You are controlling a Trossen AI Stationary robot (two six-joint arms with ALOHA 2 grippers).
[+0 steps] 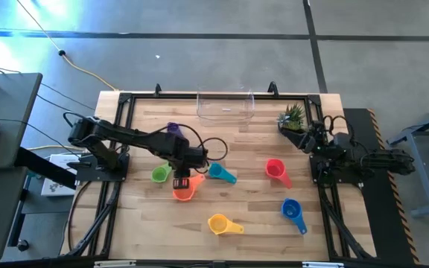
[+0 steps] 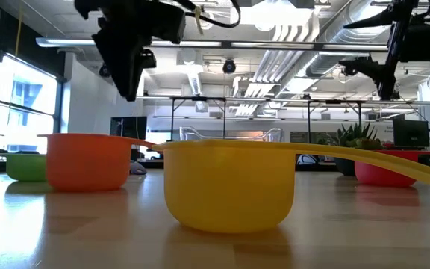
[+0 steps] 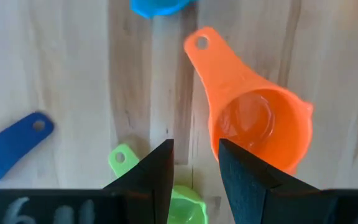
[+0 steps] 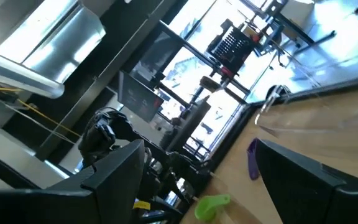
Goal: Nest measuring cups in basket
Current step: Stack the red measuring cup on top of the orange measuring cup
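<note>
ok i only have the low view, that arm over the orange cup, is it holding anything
Observer: No. The left gripper is open, with nothing between its fingers. The orange cup sits just beside it.
Operator: anything in the basket yet
Observer: The basket at the far edge looks empty; all seven cups lie on the table.
Operator: where's the blue cup, can't see it
Observer: The blue cup lies near the front on the right side, to the right of the yellow cup.
</note>
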